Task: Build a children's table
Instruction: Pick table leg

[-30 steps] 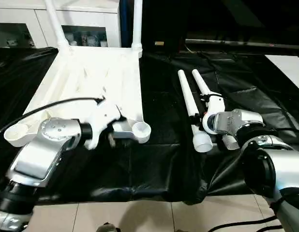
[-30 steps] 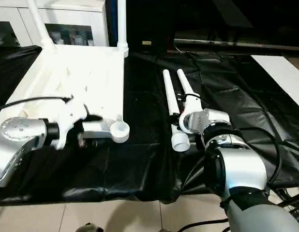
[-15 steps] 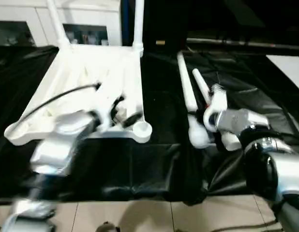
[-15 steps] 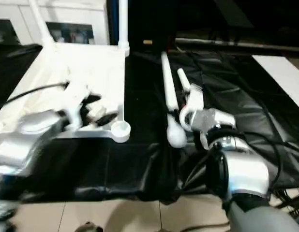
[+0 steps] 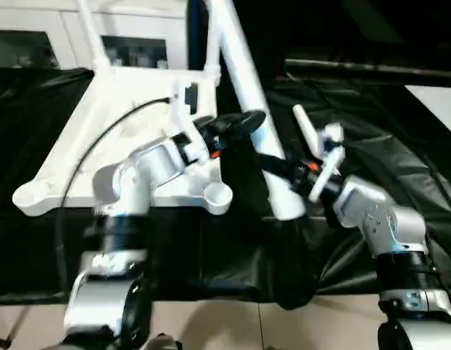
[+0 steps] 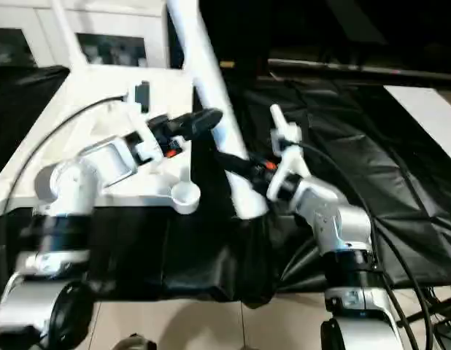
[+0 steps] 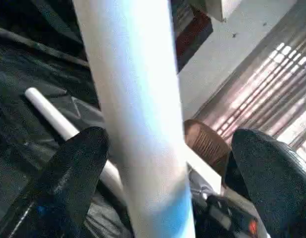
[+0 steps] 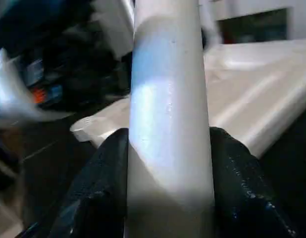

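Our right gripper (image 8: 168, 163) holds a white leg (image 5: 247, 95) near its flared end, tilted above the upturned table top (image 5: 130, 131) on the desk (image 5: 371, 146). Our left gripper (image 7: 163, 163) is wide around it. We should aim at the near socket (image 5: 214, 195) slowly.

Raised leg (image 5: 249, 102) top end cut off by the frame edge; its lower stretch is partly covered by the right gripper (image 5: 278, 165). Two mounted legs (image 5: 90, 33) cropped at the top. Table top (image 5: 123, 124) partly hidden behind the left arm (image 5: 138, 175); motion blur throughout.
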